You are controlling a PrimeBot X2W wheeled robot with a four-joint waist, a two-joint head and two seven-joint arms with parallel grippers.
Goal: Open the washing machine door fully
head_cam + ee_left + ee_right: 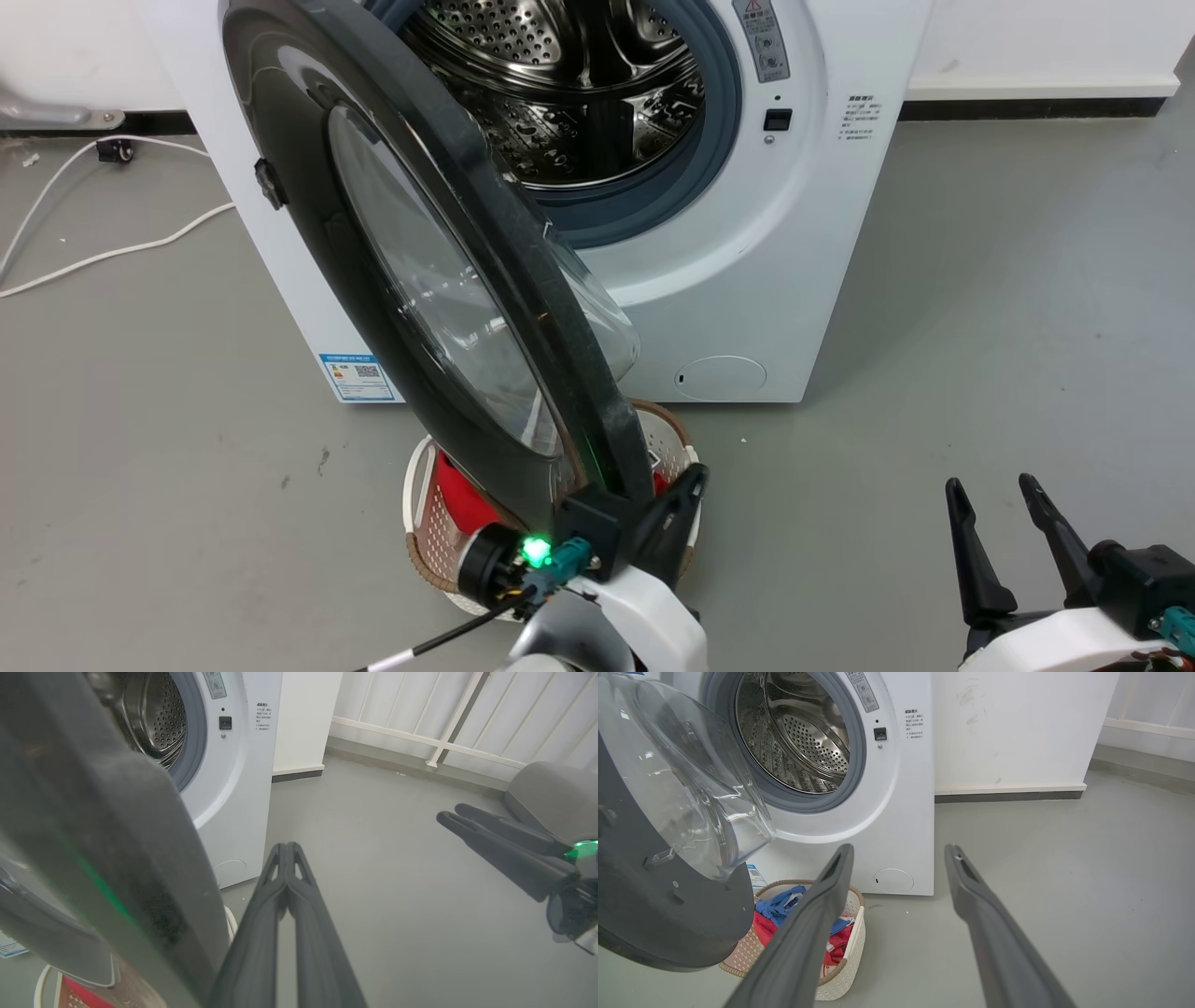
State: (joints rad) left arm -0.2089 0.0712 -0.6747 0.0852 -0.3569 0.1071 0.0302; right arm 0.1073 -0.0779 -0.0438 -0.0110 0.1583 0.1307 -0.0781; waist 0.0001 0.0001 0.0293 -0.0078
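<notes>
Our left gripper [286, 847], its two fingers pressed together on nothing, sits just beside the lower outer edge of the washing machine door [420, 280], on the side facing the drum [560, 84]; we cannot tell whether it touches the rim. The door stands swung out about halfway from the washing machine [747, 261], hinged on our left, above a laundry basket [845, 956] of red and blue clothes [784, 903]. Our right gripper [990, 482] hovers with fingers spread over the grey floor [980, 327], well apart from the door.
</notes>
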